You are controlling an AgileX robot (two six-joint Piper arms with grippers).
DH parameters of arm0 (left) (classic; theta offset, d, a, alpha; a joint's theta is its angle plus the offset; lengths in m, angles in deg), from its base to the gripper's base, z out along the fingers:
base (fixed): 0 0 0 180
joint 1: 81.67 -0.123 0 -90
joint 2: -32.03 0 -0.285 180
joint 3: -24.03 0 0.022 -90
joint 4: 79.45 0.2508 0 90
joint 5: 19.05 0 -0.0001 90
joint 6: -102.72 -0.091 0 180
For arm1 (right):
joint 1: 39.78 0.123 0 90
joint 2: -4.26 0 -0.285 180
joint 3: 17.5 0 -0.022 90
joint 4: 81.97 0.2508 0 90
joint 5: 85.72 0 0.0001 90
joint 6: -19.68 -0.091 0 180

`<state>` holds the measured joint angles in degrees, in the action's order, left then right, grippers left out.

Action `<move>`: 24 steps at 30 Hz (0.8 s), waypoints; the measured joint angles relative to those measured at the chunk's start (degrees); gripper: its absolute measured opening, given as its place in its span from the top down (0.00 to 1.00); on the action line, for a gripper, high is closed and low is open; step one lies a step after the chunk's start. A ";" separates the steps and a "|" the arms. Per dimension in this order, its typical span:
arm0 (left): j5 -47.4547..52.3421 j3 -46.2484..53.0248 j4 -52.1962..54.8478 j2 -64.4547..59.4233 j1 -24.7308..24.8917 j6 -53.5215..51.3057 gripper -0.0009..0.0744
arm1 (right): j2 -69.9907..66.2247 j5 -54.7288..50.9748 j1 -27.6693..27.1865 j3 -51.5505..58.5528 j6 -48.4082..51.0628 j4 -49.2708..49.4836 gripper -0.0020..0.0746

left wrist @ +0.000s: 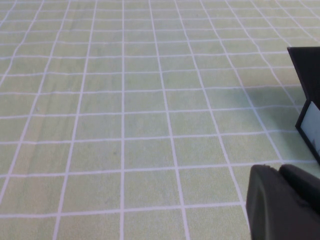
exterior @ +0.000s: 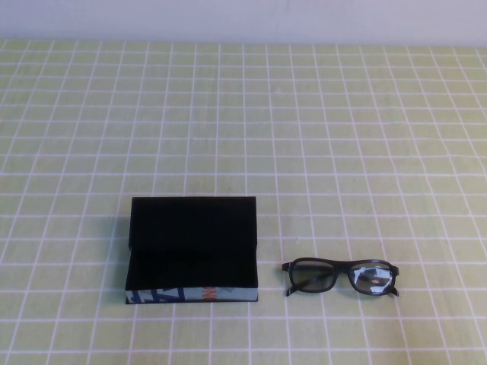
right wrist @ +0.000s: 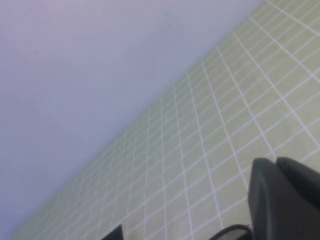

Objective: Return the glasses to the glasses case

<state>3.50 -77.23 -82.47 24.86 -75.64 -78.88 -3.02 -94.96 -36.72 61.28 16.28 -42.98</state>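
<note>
Left gripper (left wrist: 282,202) and right gripper (right wrist: 285,197) (both shut) hold nothing visible; glasses (exterior: 340,276) lie crosswise, beside the open case (exterior: 192,251).

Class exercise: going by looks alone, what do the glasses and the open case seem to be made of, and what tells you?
Glasses: probably glossy black plastic, judging by the thick, shiny rims; lenses greyish and see-through.
Case: likely stiff board, flat lid standing open, matte black lining, printed blue-grey front edge.
Left gripper and right gripper stay off both.
</note>
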 joint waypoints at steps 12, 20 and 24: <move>0.00 0.00 0.00 0.00 0.00 0.00 0.99 | -1.49 -11.99 0.00 -5.85 2.95 6.65 0.99; 0.00 0.00 0.00 0.00 0.00 0.00 0.99 | -16.27 -26.24 0.00 -19.62 15.96 6.55 0.99; 0.00 0.00 0.00 0.00 0.00 0.00 0.99 | -27.52 -33.16 0.00 -25.06 19.69 6.21 0.99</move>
<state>3.50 -77.23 -82.47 24.86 -75.64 -78.88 -30.55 -128.12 -36.72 36.22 35.97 -36.77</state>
